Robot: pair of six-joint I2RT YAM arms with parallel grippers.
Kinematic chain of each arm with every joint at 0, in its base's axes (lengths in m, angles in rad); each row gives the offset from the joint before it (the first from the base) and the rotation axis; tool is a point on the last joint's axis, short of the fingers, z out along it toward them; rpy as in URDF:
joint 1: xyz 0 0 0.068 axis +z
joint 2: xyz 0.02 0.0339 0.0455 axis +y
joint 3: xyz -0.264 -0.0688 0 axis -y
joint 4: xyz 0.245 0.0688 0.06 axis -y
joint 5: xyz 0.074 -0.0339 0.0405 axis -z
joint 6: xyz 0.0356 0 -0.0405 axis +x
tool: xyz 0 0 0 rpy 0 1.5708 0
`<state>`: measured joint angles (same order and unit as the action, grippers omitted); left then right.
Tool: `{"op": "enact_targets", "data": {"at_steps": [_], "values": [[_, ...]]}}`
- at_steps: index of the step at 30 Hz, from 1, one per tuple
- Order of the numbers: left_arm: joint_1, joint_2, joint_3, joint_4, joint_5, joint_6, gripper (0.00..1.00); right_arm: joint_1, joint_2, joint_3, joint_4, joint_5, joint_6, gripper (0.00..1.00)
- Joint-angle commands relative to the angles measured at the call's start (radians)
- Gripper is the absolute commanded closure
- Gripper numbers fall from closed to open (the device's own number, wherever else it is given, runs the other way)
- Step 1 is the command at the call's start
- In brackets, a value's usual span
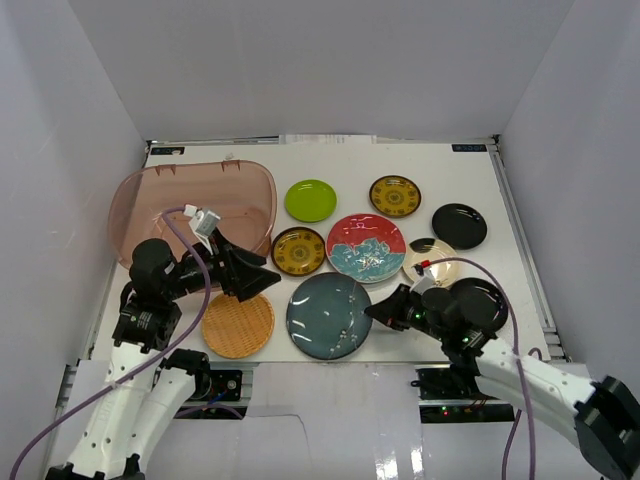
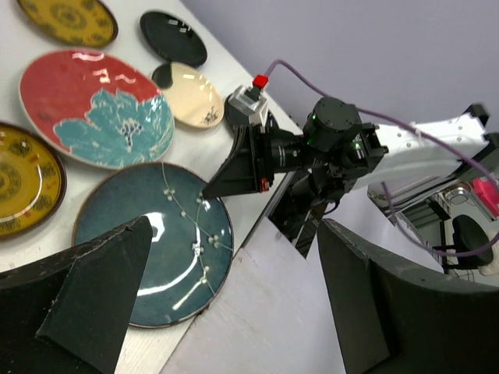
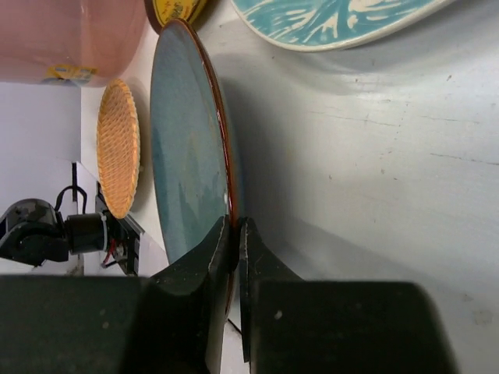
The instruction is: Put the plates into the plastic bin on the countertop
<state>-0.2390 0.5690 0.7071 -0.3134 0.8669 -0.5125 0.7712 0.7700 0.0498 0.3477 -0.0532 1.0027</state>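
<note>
Right hand (image 3: 236, 230): both fingers closed flat on the near rim of the blue-grey round plate (image 1: 328, 315), a thin pinch with the reddish-brown rim edge between the tips. Can't tell whether the plate is off the desk. It sits lower centre of the overhead view.

Left hand (image 2: 234, 226): fingers spread wide, holding nothing, hovering left of that plate above the desk's near strip.

Around the gripped plate, overhead view:
- woven tan round plate (image 1: 238, 325), just beside it to the left, lower left of centre
- yellow-brown patterned plate (image 1: 298, 250), just above it and next to the bin wall
- red-and-teal flowered plate (image 1: 366, 247), above it to the right, mid frame
- small cream-gold plate (image 1: 430, 258), right of the red one, partly behind the right arm

Farther out:
- lime green plate (image 1: 310, 200), upper centre
- second yellow-brown patterned plate (image 1: 395, 195), to its right
- glossy black plate (image 1: 459, 225), right side

Translucent pinkish-brown plastic bin (image 1: 140, 200): upper left of the flat white desk (image 1: 470, 180), no plate visible inside. All the listed plates lie outside it on the desk.
</note>
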Motion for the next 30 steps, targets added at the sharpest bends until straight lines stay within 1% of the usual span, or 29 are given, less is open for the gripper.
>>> {"op": "enact_targets", "data": {"at_steps": [1, 3, 4, 6, 7, 10, 11, 13, 14, 16, 17, 18, 19, 20, 21, 22, 23, 24, 25, 26, 27, 28, 30], "values": [[-0.005, -0.003, 0.096, 0.008, -0.014, -0.006, 0.02, 0.01, -0.213, 0.1, -0.271, 0.004, -0.05, 0.92], [-0.005, -0.001, 0.118, 0.01, -0.028, -0.023, 0.02, 0.011, -0.3, 0.178, -0.385, -0.013, -0.076, 0.92], [-0.006, 0.0, 0.144, 0.01, -0.037, -0.029, 0.04, 0.011, -0.317, 0.265, -0.448, -0.022, -0.104, 0.92], [-0.008, 0.0, 0.176, 0.019, -0.042, -0.047, 0.04, 0.013, -0.327, 0.355, -0.473, -0.037, -0.124, 0.92], [-0.009, 0.002, 0.195, 0.019, -0.052, -0.052, 0.05, 0.011, -0.315, 0.431, -0.449, -0.046, -0.136, 0.92], [-0.013, 0.003, 0.282, 0.017, -0.049, -0.057, 0.05, 0.011, -0.207, 0.56, -0.389, -0.097, -0.18, 0.92], [-0.016, 0.003, 0.322, 0.011, -0.048, -0.057, 0.05, 0.011, -0.151, 0.646, -0.36, -0.106, -0.188, 0.92], [-0.02, 0.003, 0.354, -0.006, -0.049, -0.049, 0.05, 0.011, -0.1, 0.72, -0.309, -0.108, -0.203, 0.92], [-0.026, -0.001, 0.367, -0.024, -0.064, -0.044, 0.05, 0.011, -0.05, 0.796, -0.297, -0.103, -0.222, 0.92], [-0.029, -0.006, 0.408, -0.053, -0.103, -0.028, 0.05, 0.011, 0.004, 0.861, -0.277, -0.1, -0.234, 0.92], [-0.032, -0.006, 0.423, -0.078, -0.141, -0.024, 0.05, 0.011, 0.076, 0.927, -0.267, -0.102, -0.246, 0.92], [-0.034, -0.004, 0.452, -0.085, -0.155, -0.023, 0.05, 0.011, 0.115, 0.961, -0.247, -0.109, -0.251, 0.92], [-0.036, -0.003, 0.466, -0.087, -0.163, -0.021, 0.05, 0.011, 0.161, 0.99, -0.222, -0.12, -0.251, 0.92], [-0.04, 0.0, 0.477, -0.089, -0.166, -0.029, 0.05, 0.011, 0.257, 1.018, -0.196, -0.129, -0.251, 0.92], [-0.042, 0.006, 0.488, -0.09, -0.167, -0.034, 0.05, 0.011, 0.305, 1.079, -0.175, -0.148, -0.242, 0.92], [-0.043, 0.008, 0.508, -0.09, -0.169, -0.037, 0.05, 0.011, 0.357, 1.105, -0.111, -0.155, -0.23, 0.92], [-0.048, 0.011, 0.515, -0.089, -0.169, -0.038, 0.05, 0.011, 0.456, 1.136, -0.077, -0.161, -0.22, 0.92], [-0.051, 0.012, 0.523, -0.09, -0.173, -0.038, 0.05, 0.011, 0.509, 1.212, -0.052, -0.172, -0.196, 0.92], [-0.054, 0.015, 0.538, -0.095, -0.183, -0.037, 0.05, 0.011, 0.567, 1.254, -0.012, -0.174, -0.185, 0.92], [-0.06, 0.015, 0.548, -0.107, -0.192, -0.034, 0.05, 0.011, 0.678, 1.298, -0.001, -0.175, -0.173, 0.92], [-0.062, 0.017, 0.56, -0.111, -0.204, -0.031, 0.05, 0.016, 0.736, 1.396, 0.016, -0.187, -0.147, 0.92], [-0.071, 0.017, 0.565, -0.119, -0.209, -0.027, 0.04, 0.022, 0.847, 1.448, 0.019, -0.189, -0.139, 0.92], [-0.075, 0.015, 0.565, -0.124, -0.221, -0.02, 0.04, 0.046, 0.954, 1.551, 0.02, -0.166, -0.131, 0.92]]}}
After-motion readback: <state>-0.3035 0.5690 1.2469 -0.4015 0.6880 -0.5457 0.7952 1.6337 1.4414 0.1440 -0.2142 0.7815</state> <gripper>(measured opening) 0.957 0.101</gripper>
